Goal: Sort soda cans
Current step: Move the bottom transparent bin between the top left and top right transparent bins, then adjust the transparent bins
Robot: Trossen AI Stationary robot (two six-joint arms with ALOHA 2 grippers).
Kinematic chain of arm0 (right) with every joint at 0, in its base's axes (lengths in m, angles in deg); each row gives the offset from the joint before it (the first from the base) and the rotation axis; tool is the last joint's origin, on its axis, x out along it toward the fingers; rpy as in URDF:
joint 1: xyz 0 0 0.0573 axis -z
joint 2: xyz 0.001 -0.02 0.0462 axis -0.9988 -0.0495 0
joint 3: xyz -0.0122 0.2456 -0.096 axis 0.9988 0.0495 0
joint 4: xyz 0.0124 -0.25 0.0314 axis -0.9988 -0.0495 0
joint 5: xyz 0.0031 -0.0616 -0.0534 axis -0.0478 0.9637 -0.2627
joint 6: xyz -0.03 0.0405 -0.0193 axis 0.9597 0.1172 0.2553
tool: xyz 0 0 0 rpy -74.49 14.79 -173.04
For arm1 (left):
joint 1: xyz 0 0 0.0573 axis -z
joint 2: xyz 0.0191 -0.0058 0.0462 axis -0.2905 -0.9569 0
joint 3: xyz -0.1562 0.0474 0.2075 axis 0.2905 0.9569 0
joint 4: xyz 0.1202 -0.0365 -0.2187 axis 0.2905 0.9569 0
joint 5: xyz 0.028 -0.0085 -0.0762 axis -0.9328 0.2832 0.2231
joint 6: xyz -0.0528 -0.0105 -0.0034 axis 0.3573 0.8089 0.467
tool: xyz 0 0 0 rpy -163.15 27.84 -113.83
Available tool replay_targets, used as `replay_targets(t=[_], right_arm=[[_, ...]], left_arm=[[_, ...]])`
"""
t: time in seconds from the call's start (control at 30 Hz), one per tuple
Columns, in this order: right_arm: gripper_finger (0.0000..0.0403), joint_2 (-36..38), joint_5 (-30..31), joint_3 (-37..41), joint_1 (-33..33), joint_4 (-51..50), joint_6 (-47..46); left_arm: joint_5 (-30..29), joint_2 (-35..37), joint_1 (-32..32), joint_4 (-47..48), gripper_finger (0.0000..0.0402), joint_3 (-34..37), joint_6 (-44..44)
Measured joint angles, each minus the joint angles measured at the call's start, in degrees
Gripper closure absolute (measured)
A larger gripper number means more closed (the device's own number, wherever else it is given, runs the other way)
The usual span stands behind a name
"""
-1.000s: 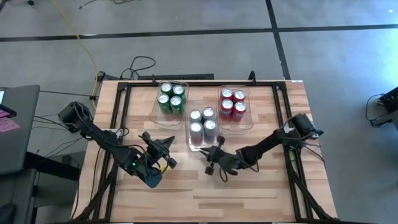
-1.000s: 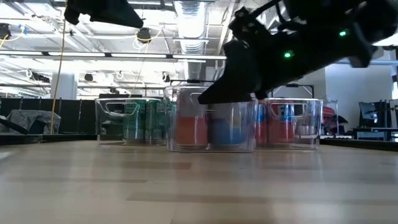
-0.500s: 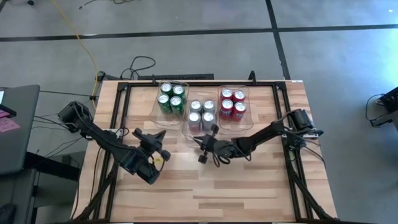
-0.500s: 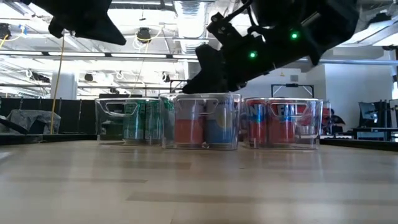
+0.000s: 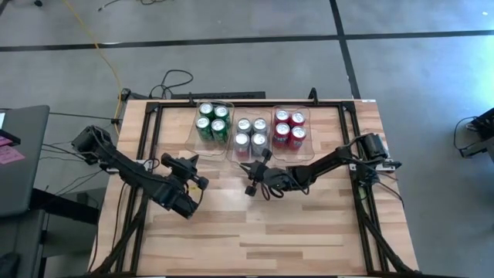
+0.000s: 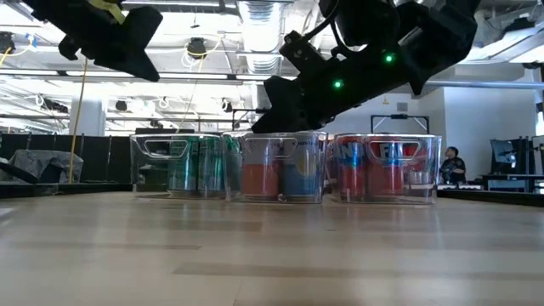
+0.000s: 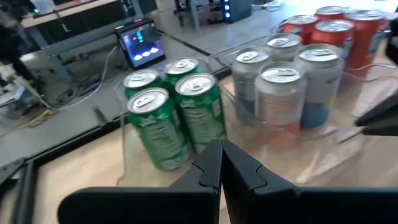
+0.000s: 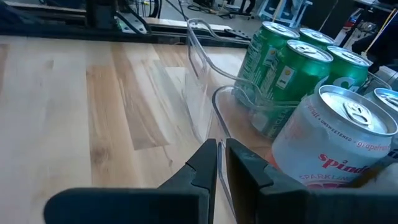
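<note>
I counted twelve soda cans, all binned at the far side of the table: four green cans (image 5: 212,122) in the left clear bin (image 5: 193,137), four silver cans (image 5: 251,133) in the middle bin (image 5: 239,158), and four red cans (image 5: 289,128) in the right bin (image 5: 305,154). The three bins stood side by side, the middle one touching or just beside its neighbours.

My right gripper (image 5: 253,171) sat at the near wall of the middle bin, its fingers (image 8: 208,163) nearly together around that thin clear wall. My left gripper (image 5: 185,166) hung just short of the green bin, fingers (image 7: 214,168) pressed together and holding nothing.

The near half of the wooden table (image 5: 309,232) lay open. A black frame (image 5: 147,139) ran along the table's edges, and cables (image 5: 174,81) trailed off the far side. A person (image 6: 449,161) sat in the room beyond.
</note>
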Motion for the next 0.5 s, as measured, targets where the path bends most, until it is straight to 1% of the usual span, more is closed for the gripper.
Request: replay_targets(t=[0.1, 0.23, 0.4, 0.5], right_arm=[[0.0345, 0.40, 0.73, 0.00, -0.99, -1.61, -0.51], [0.0347, 1.98, 1.80, 0.07, -1.21, -4.59, -1.84], [0.0353, 5.67, 1.85, 0.07, -1.79, -8.59, -1.83], [0.0355, 10.12, 1.94, 0.07, -3.42, -14.38, -1.21]], left_arm=[[0.84, 0.64, -0.82, 4.20, 0.0402, -0.02, 2.45], [4.33, 3.55, -2.40, 7.35, 0.0401, 0.00, 2.97], [4.92, 8.77, -3.48, 7.46, 0.0401, 0.00, -1.67], [6.56, 12.55, -4.68, 7.40, 0.0401, 0.00, -5.88]])
